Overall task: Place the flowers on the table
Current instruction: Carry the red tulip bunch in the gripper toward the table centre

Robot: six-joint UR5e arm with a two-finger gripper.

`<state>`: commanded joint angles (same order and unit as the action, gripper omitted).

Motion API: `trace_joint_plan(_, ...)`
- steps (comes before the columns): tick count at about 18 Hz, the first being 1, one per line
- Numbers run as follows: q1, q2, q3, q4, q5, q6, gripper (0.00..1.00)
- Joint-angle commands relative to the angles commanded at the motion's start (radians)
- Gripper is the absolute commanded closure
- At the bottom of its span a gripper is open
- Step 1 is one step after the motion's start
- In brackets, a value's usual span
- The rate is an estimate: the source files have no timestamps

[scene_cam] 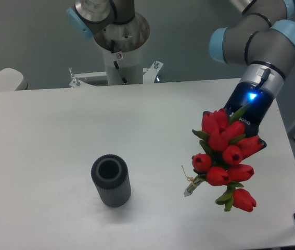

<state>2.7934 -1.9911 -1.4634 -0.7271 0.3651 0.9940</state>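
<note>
Flowers (225,156) upright, buds toward camera, stems tableward

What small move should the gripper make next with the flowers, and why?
Probably lower a little further: the flowers are in the gripper over bare table right of the vase, and even the stem end seems well clear of the surface.

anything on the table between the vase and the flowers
Nothing: in the camera view only bare white table lies between the vase and the flowers.
</note>
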Motion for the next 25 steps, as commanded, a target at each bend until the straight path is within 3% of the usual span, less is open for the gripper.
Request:
trace_joint_plan(10, -0.002, 0.006, 0.008, -0.002, 0.041, 0.011, 0.7)
trace_joint_plan(19, -0.014, 0.061, -0.032, -0.002, 0.302, 0.046, 0.7)
trace_joint_plan(25, -0.034, 0.104, -0.101, -0.002, 0.596, 0.233, 0.7)
